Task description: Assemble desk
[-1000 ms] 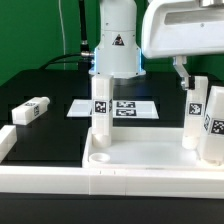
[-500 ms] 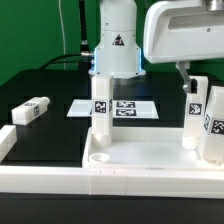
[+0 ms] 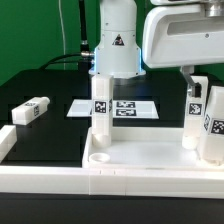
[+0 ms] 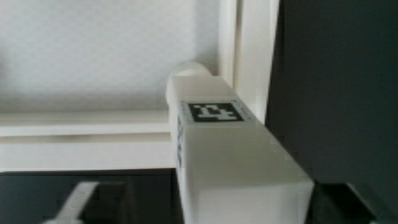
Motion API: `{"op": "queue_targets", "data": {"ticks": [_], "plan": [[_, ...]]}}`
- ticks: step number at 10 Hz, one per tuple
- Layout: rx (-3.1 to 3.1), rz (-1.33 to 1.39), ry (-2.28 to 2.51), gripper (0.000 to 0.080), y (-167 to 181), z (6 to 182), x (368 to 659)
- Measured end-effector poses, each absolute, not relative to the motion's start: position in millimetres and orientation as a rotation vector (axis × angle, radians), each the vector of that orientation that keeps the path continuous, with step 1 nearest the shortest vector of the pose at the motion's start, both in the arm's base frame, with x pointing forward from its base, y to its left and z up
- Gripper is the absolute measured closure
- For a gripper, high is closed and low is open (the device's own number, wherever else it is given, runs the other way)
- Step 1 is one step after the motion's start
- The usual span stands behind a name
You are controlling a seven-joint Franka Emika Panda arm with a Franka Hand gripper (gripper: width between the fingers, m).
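Hovering at the tabletop's (image 3: pixel 150 152) right end, the gripper (image 3: pixel 188 72) hangs just above the upright right leg (image 3: pixel 194 108); its fingertips are apart.

A third leg (image 3: pixel 213 126), cut off by the frame edge, stands just in front of that one, and the left leg (image 3: pixel 100 110) stands upright at the tabletop's far left corner. Beyond the tabletop lie the marker board (image 3: pixel 125 108) and the robot base (image 3: pixel 118 45); off its left end are a loose leg (image 3: pixel 30 110) and the border rail (image 3: pixel 12 140). The wrist view shows one leg (image 4: pixel 228 160) with its tag (image 4: pixel 214 111), probably the third leg.
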State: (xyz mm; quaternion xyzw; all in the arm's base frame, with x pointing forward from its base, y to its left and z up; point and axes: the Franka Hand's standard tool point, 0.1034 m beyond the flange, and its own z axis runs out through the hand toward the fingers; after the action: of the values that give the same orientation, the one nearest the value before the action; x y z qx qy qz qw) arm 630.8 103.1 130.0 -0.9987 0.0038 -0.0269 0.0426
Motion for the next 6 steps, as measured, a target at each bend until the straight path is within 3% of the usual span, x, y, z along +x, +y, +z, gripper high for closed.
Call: {"op": "queue_targets", "data": {"ticks": [1, 2, 6], "plan": [[-3.055, -0.083, 0.012, 0.0414, 102.8, 130.1, 630.9], [-3.055, -0.082, 0.026, 0.0509, 102.8, 130.1, 630.9], [-3.044, -0.074, 0.211, 0.0509, 103.0, 129.9, 630.8]]}}
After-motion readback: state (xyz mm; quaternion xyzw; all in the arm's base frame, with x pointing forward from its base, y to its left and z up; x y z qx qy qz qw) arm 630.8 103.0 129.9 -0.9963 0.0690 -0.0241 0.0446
